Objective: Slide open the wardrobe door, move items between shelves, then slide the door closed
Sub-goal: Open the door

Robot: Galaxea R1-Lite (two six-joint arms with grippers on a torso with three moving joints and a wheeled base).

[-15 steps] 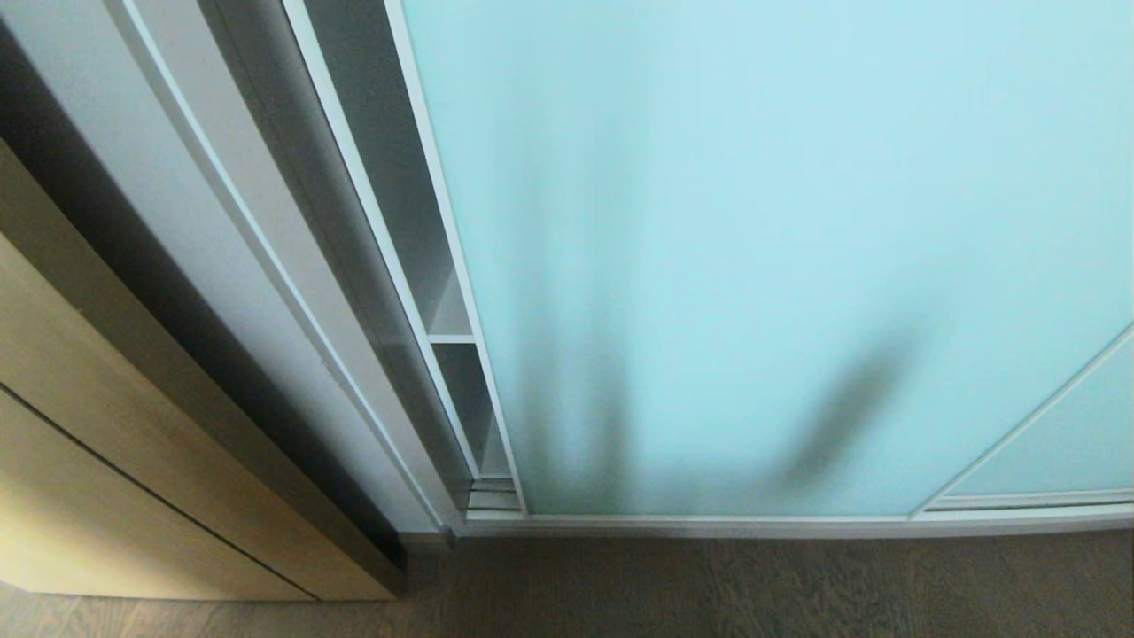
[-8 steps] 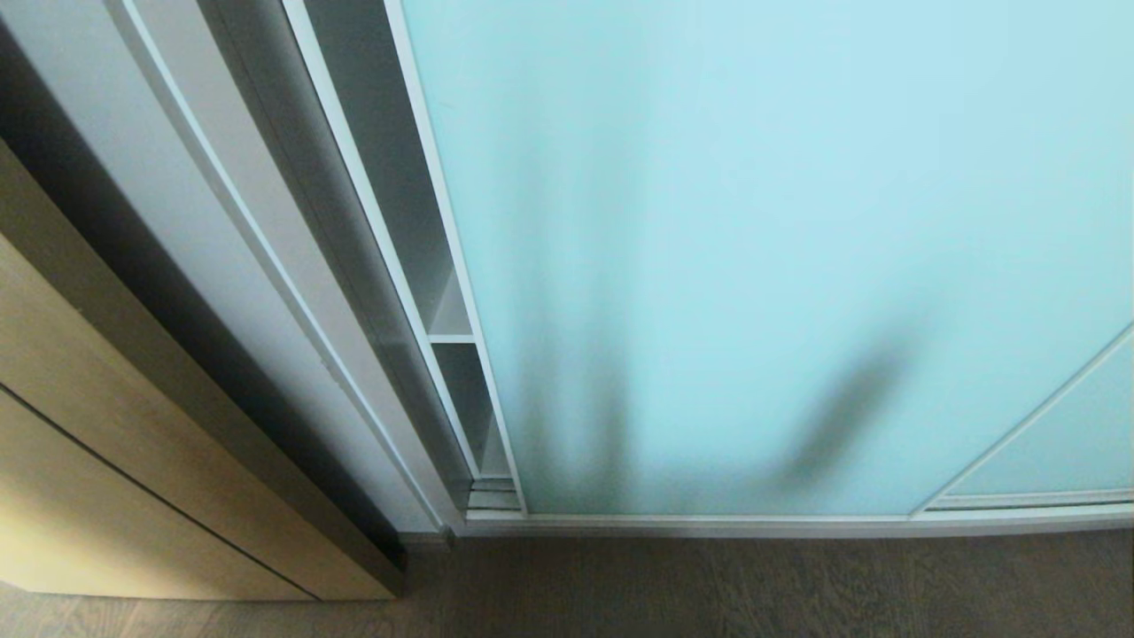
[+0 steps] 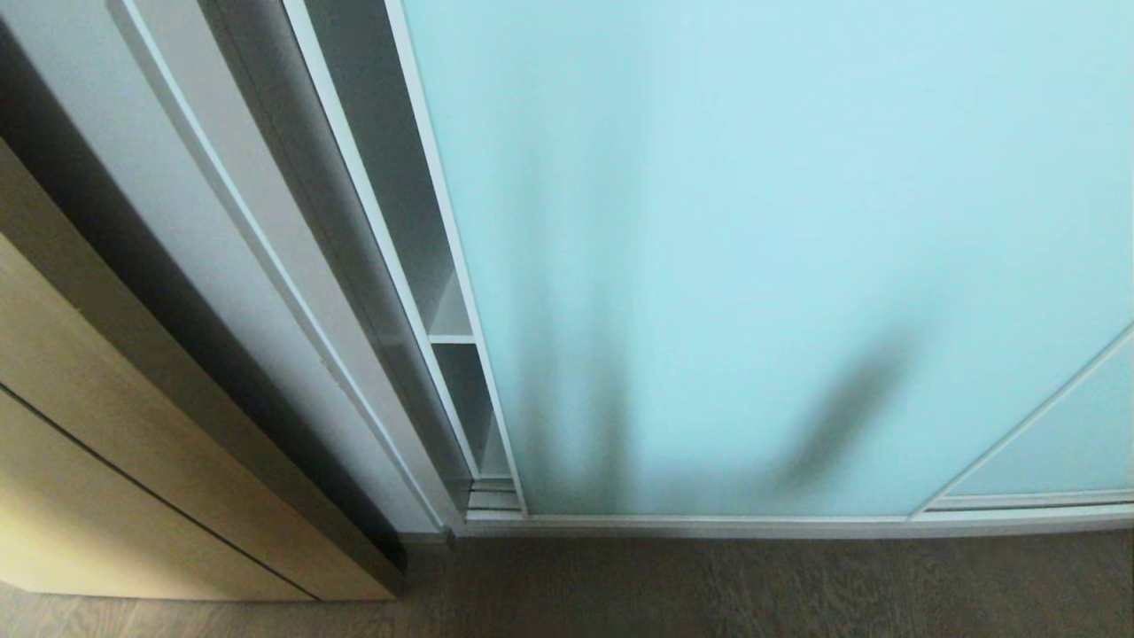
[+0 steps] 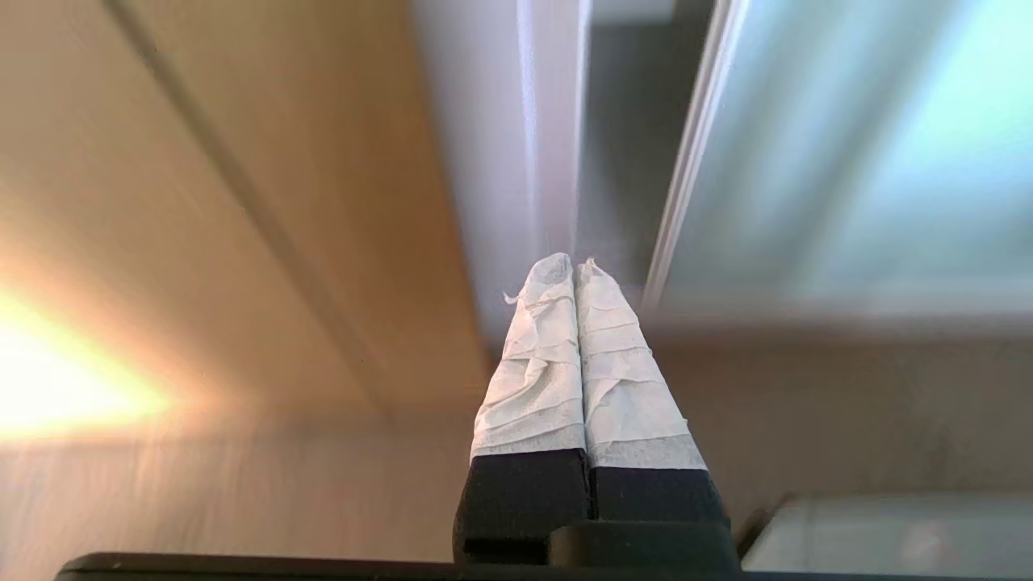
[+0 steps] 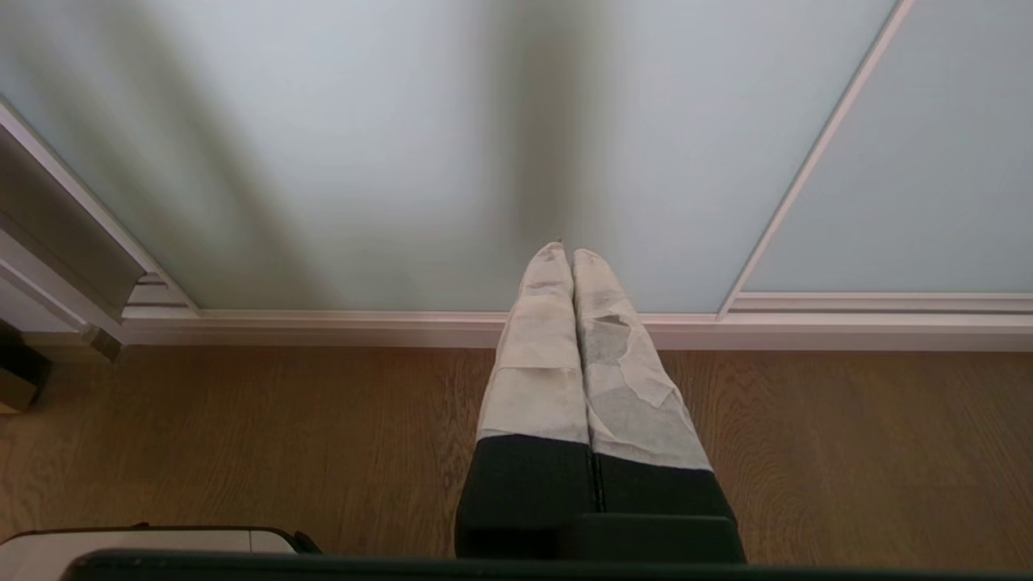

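The tall sliding wardrobe door of frosted pale aqua glass in a thin silver-white frame (image 3: 762,257) stands almost fully across the wardrobe, leaving only a narrow slit at its left edge. Through that slit a sliver of a plain white shelf board (image 3: 452,338) shows between white side walls; no cushion or other item can be seen from here.

The job looks to be at its very start: the door is not yet opened.

The left gripper (image 4: 575,270), its tape-wrapped fingers pressed together and holding nothing, is aimed at the gap between the door's frame and the white wardrobe side, above the brown wood-grain floor (image 3: 762,585). The right gripper (image 5: 562,257), likewise pressed together and empty, points at the foot of the glass near the bottom rail.

I judge the next move calls for the left gripper to reach the door's left frame edge and push it toward the right along its track, wide enough to bare the shelves.
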